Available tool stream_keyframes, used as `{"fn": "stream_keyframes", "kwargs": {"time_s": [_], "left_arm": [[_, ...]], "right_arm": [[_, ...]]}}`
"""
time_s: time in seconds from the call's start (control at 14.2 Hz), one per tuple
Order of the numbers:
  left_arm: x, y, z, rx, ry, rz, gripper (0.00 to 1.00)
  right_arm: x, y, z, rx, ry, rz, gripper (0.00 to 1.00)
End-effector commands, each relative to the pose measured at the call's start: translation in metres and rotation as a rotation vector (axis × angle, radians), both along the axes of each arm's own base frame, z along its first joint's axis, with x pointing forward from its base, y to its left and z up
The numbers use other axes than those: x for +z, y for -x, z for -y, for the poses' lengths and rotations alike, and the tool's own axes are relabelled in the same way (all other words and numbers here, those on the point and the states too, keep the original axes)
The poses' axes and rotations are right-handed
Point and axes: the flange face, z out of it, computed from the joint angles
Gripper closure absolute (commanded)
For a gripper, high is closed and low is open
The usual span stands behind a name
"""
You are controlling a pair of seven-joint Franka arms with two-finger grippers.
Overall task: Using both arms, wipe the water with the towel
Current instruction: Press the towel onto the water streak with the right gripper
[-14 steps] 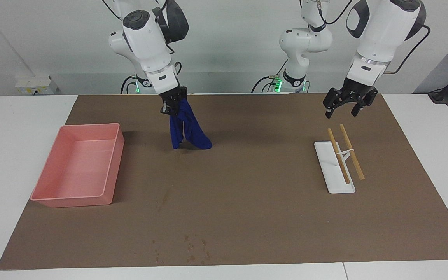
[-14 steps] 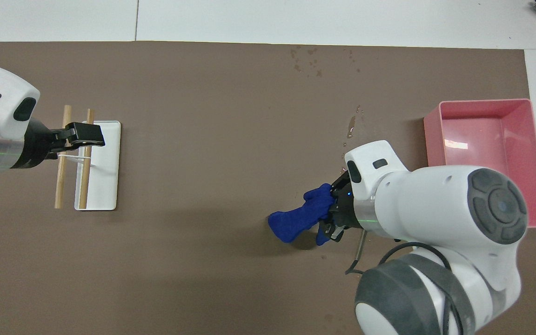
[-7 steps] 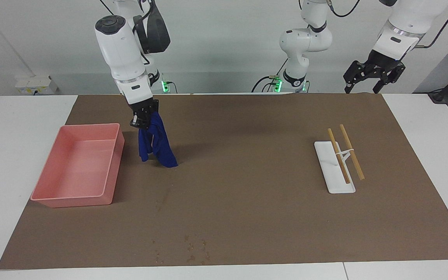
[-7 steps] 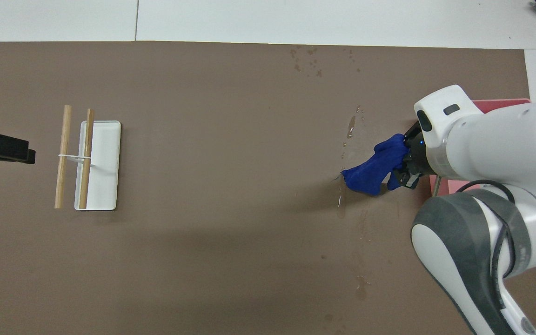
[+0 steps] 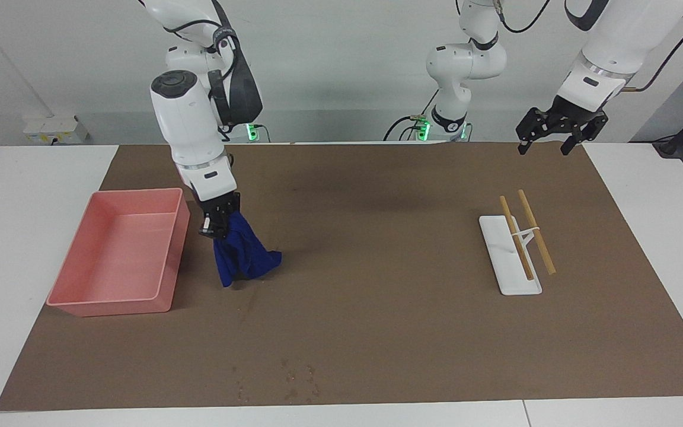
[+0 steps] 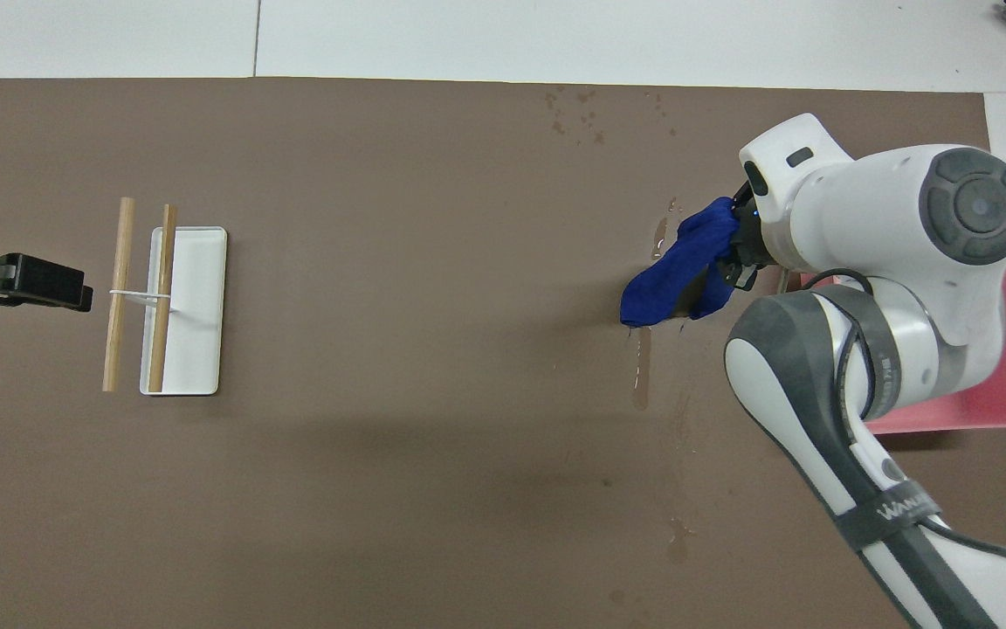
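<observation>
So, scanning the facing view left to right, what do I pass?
Pink tray → right pincer shut on the blue towel → white holder with two wooden sticks → left pincer, open, raised over the mat's edge.

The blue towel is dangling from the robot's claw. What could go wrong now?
1. The right gripper pinches only one bunched end of the towel, so the cloth might slip out while it drags on the mat.
2. It works right beside the pink tray, so the arm could bump it.
3. The water drops at the mat's edge farthest from the robots are well away from the towel and might get missed.
</observation>
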Motion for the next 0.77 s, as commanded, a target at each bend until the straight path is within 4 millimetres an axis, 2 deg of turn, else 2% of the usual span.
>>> {"fn": "stream_keyframes", "kwargs": {"time_s": [0.0,0.28,0.35,0.42,0.49,0.56,0.7], "left_arm": [[0.005,0.004,-0.006,-0.060,-0.015,0.019,0.00],[0.000,0.008,-0.010,-0.055,-0.016,0.004,0.00],[0.000,0.007,-0.011,-0.053,-0.016,0.009,0.00],[0.000,0.008,-0.011,-0.053,-0.016,0.006,0.00],[0.000,0.008,-0.011,-0.053,-0.016,0.006,0.00],[0.000,0.008,-0.010,-0.055,-0.016,0.006,0.00],[0.000,0.008,-0.009,-0.058,-0.016,0.006,0.00]], "right_arm": [[-0.028,-0.011,-0.012,0.021,0.002,0.033,1.00],[-0.091,-0.017,-0.024,0.037,-0.025,0.091,1.00],[-0.098,-0.012,-0.032,0.041,-0.034,0.108,1.00],[-0.114,-0.002,-0.038,0.005,-0.052,0.101,1.00],[-0.127,0.011,-0.043,-0.078,-0.087,0.099,1.00],[-0.138,0.025,-0.063,-0.110,-0.113,0.093,1.00],[-0.150,0.026,-0.062,-0.128,-0.123,0.096,1.00]]}}
